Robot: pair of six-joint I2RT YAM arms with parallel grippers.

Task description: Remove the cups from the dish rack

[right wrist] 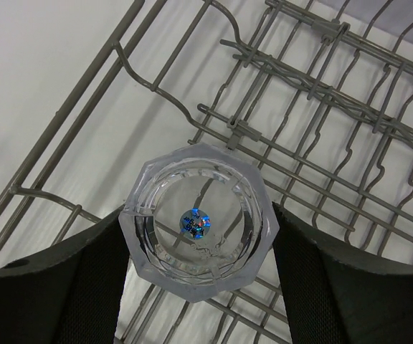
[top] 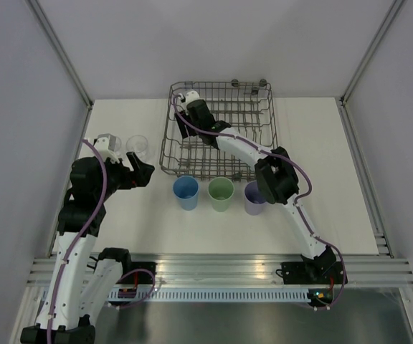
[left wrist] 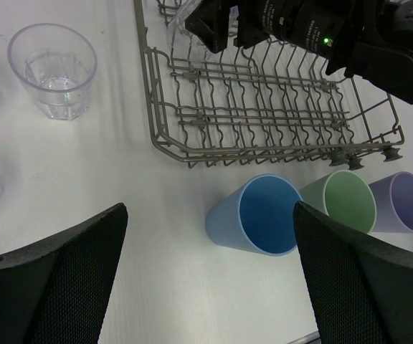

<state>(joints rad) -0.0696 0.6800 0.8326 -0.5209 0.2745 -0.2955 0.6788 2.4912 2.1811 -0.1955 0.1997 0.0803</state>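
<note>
The grey wire dish rack (top: pixel 253 154) stands at the back middle of the table. My right gripper (top: pixel 183 100) reaches into its far left corner. In the right wrist view this gripper (right wrist: pixel 199 240) is shut on a clear glass (right wrist: pixel 196 218) that is bottom up over the rack wires (right wrist: pixel 321 93), with both pads against its sides. Blue (top: pixel 186 192), green (top: pixel 221 193) and lilac (top: pixel 252 201) tumblers stand upright in a row in front of the rack. My left gripper (left wrist: pixel 210 276) is open and empty above the table, left of the blue tumbler (left wrist: pixel 264 215).
Clear glasses (top: pixel 137 145) stand on the table left of the rack; one (left wrist: pixel 52 69) shows fully in the left wrist view and two more are cut off at its left edge. My right forearm (top: pixel 278 179) partly covers the lilac tumbler.
</note>
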